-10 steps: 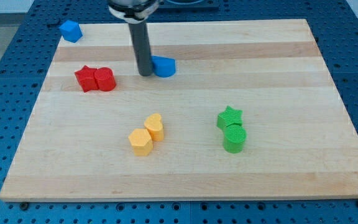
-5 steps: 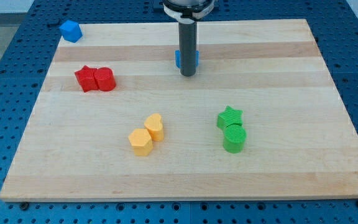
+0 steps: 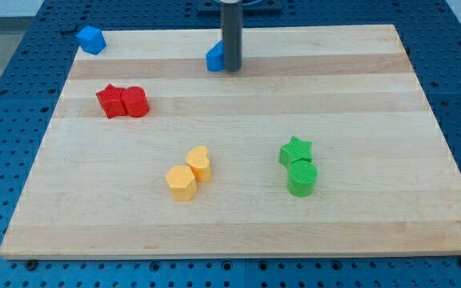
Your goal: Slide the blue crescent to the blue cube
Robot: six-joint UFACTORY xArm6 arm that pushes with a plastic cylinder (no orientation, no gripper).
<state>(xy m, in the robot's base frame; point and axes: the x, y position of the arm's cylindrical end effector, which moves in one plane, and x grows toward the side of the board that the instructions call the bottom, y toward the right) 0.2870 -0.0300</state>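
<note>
The blue crescent (image 3: 214,58) lies near the top middle of the wooden board (image 3: 238,200), partly hidden behind my rod. My tip (image 3: 231,69) touches its right side. The blue cube (image 3: 90,39) sits at the board's top left corner, far to the left of the crescent and the tip.
A red star (image 3: 111,101) and a red cylinder (image 3: 136,102) touch each other at the left. Two yellow blocks (image 3: 189,174) sit at the lower middle. A green star (image 3: 296,151) sits above a green cylinder (image 3: 302,178) at the lower right.
My rod went right around the blue crescent, then up and back left. The crescent moved right, then up and left toward the board's top edge.
</note>
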